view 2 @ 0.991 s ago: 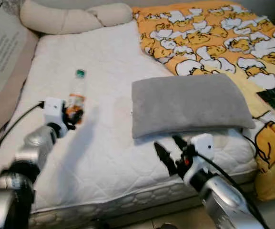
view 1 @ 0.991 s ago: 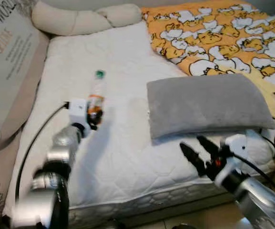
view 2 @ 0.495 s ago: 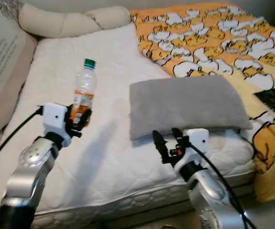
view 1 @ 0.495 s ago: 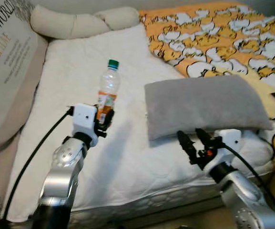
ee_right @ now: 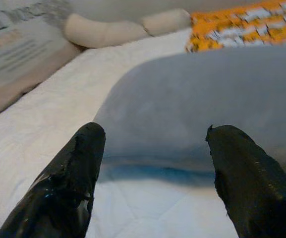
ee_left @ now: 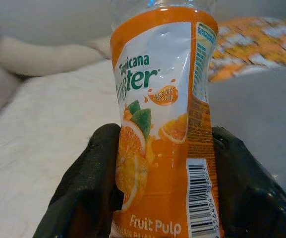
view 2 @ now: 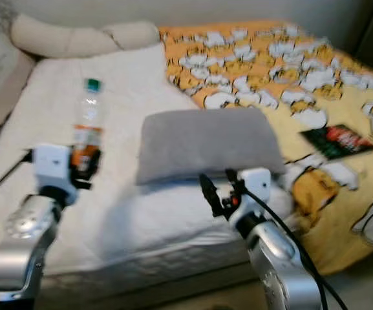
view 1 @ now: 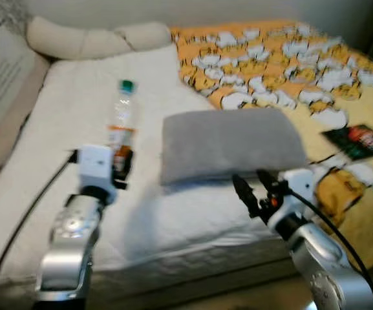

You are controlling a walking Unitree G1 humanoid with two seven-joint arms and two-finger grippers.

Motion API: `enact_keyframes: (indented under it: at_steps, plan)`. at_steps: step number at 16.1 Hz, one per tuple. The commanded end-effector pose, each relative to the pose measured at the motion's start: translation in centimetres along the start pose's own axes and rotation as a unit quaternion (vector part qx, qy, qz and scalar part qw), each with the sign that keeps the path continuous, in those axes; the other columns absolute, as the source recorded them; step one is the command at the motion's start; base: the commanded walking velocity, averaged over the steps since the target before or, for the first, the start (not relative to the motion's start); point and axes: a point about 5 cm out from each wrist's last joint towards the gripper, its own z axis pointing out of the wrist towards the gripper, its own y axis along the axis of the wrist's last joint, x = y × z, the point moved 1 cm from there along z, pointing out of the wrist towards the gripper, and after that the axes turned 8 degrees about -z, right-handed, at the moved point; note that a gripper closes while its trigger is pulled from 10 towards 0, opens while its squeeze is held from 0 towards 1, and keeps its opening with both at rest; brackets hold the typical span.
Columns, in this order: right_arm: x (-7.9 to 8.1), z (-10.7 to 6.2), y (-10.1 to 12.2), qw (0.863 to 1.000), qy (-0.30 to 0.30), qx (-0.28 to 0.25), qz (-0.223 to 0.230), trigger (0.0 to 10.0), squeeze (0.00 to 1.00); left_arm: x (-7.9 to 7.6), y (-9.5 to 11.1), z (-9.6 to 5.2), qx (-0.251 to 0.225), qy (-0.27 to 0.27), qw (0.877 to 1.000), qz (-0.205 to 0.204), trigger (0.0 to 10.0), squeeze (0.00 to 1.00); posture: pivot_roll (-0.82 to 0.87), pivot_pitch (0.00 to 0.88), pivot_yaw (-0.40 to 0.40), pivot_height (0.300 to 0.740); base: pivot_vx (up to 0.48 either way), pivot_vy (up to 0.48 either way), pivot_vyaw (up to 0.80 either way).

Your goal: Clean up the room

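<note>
2 grippers are over the bed's near edge. The left gripper (view 1: pixel 120 169) pinches an orange juice bottle (view 1: pixel 121 124) upright above the white mattress (view 1: pixel 57 129). The right gripper (view 1: pixel 254 186), fingers spread, hovers just before the grey pillow (view 1: pixel 228 143). Bare mattress lies between them; a yellow patterned blanket (view 1: pixel 289 71) covers the right side.

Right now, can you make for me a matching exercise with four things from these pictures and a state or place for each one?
Things:
1. juice bottle
2. grey pillow
3. right gripper
4. dark packet

States or places:
A. open, before the pillow's near edge
B. lying on the yellow blanket
C. upright in the left gripper
D. lying across the white mattress

Pairs: 1-C, 2-D, 3-A, 4-B
</note>
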Motion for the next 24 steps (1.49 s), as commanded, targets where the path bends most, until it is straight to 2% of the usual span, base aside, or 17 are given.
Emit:
enact_keyframes:
  at_steps: [1,2,3,6,8,11,15,21,24]
  plan:
    - [-0.2,0.1,-0.3,1.000,0.002,0.007,-0.003,10.0,0.00,0.6,0.0,-0.2,0.000,0.021,1.000,-0.016,10.0,0.00,-0.01,0.000,0.035,0.740,0.000,0.000,0.80]
    - [-0.1,0.2,-0.4,1.000,0.006,0.009,-0.001,10.0,0.00,1.5,0.0,-0.3,0.000,0.038,0.999,-0.030,10.0,0.00,0.00,0.000,0.023,0.740,0.000,0.000,0.80]
    - [0.1,0.2,-0.6,1.000,0.015,0.012,0.006,10.0,0.00,2.0,0.1,-0.1,-0.005,0.038,0.999,-0.016,10.0,0.00,0.01,0.000,0.005,0.740,0.000,0.000,0.80]
    - [0.1,0.5,-1.1,0.999,0.024,0.021,0.007,10.0,0.00,1.1,-0.2,1.0,0.001,-0.009,1.000,0.009,10.0,0.00,0.04,0.000,-0.029,0.740,0.000,0.000,0.80]
    - [0.1,0.7,-1.1,0.999,0.030,0.020,0.008,10.0,0.00,0.3,-0.5,1.2,0.008,-0.037,0.999,0.007,10.0,0.00,0.04,0.000,-0.024,0.740,0.000,0.000,0.80]
    - [-0.1,0.6,-1.4,1.000,0.021,0.018,0.012,10.0,0.00,0.0,-0.4,0.1,0.014,-0.026,1.000,-0.001,10.0,0.00,0.06,0.000,0.003,0.740,0.000,0.000,0.80]
    - [0.0,0.9,-1.7,1.000,0.010,0.016,0.015,10.0,0.00,-0.6,-1.0,0.1,0.023,-0.020,0.999,0.010,10.0,0.00,0.05,0.000,0.019,0.740,0.000,0.000,0.80]
    - [0.4,1.4,-2.0,0.999,0.039,0.026,0.007,10.0,0.00,-0.4,-1.4,-1.3,0.029,0.000,1.000,-0.008,10.0,0.00,0.09,0.000,-0.029,0.740,0.000,0.000,0.80]
    - [0.5,1.6,-2.4,0.998,0.048,0.036,0.002,10.0,0.00,-0.6,-1.5,-1.5,0.029,-0.001,1.000,-0.006,10.0,0.00,0.10,0.000,-0.028,0.740,0.000,0.000,0.80]
